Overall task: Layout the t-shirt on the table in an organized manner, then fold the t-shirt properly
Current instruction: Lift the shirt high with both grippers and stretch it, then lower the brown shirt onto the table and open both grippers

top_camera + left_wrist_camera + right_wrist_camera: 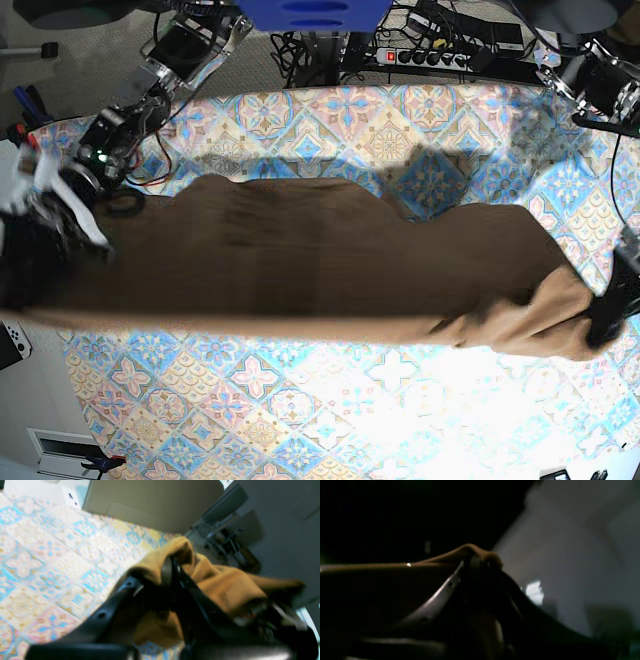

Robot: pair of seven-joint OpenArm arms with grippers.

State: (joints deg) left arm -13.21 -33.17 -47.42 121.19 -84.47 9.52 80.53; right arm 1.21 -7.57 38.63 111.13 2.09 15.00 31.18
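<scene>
Step in hand: layout. The t-shirt (300, 260) hangs stretched over the table (330, 410), spanning 9 to 3 o'clock. Left gripper (175, 562) and right gripper (475, 560) each clamp one end. Next move, probably — lower both ends evenly, keeping tension, so the cloth lands flat.

Tan t-shirt (300, 260) stretched above table (330, 420)
</scene>
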